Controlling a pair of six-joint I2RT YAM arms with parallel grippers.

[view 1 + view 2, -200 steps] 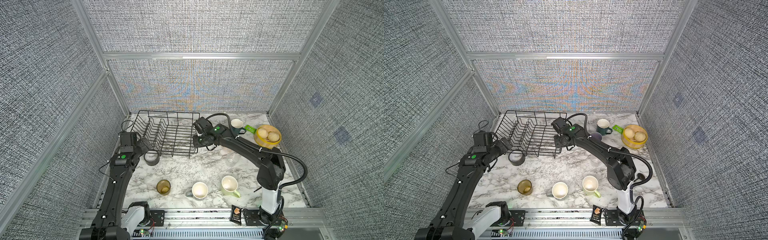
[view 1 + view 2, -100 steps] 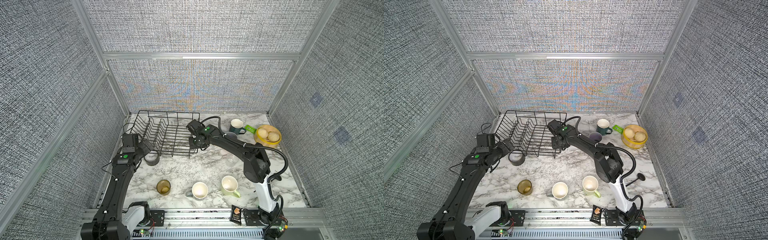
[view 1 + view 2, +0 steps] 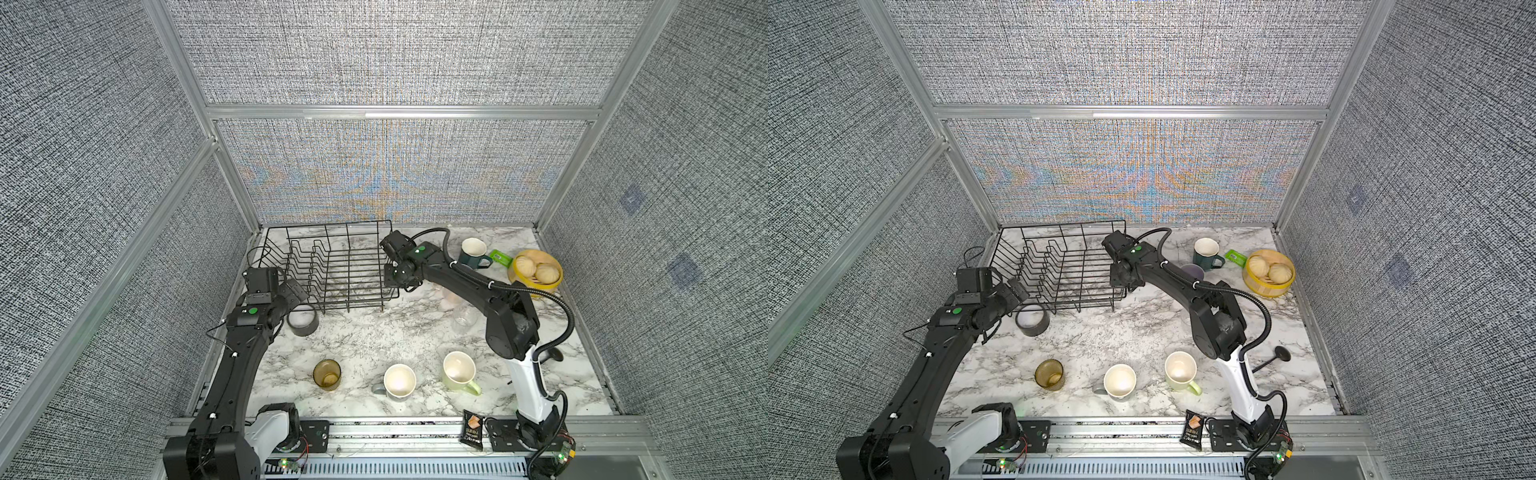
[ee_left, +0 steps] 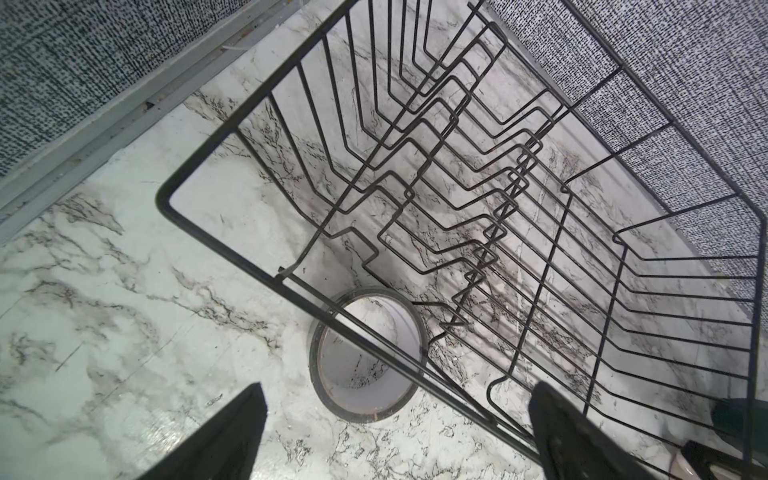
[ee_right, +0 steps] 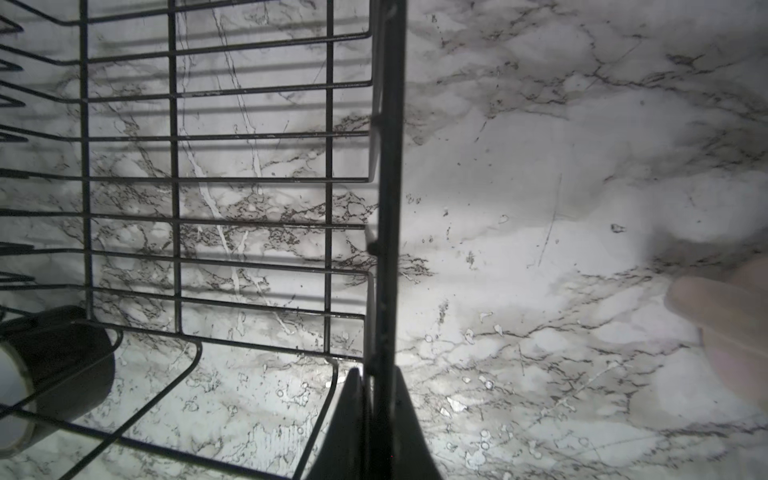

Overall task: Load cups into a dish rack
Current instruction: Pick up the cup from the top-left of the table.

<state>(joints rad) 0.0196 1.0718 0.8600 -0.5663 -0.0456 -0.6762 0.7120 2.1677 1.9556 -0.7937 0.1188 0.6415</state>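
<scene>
Black rim wire on the right side of the dish rack (image 3: 347, 266) is pinched between the fully closed fingers of the right gripper (image 5: 376, 376), as is shown plainly in the right wrist view. The left gripper (image 4: 397, 386) is spread wide with nothing in it. It is poised over the rack's near left corner, one finger to each side of the rim. A roll of grey tape (image 4: 361, 409) is seen just below it on the marble table (image 3: 374, 332).

All six cups are placed on the table outside the rack. The tall pale pink mug (image 3: 1194, 270) is largely hidden under the right forearm, and the blurred pale shape in the right wrist view is possibly that mug. The small clear glass (image 3: 465, 320) is set beside the right elbow, and the dark teal mug (image 3: 473, 253) near the far edge, next to the yellow bowl (image 3: 540, 286). Along the near edge are lined the amber glass tumbler (image 3: 327, 374), the grey mug (image 3: 399, 381) and the pale green mug (image 3: 459, 370).
</scene>
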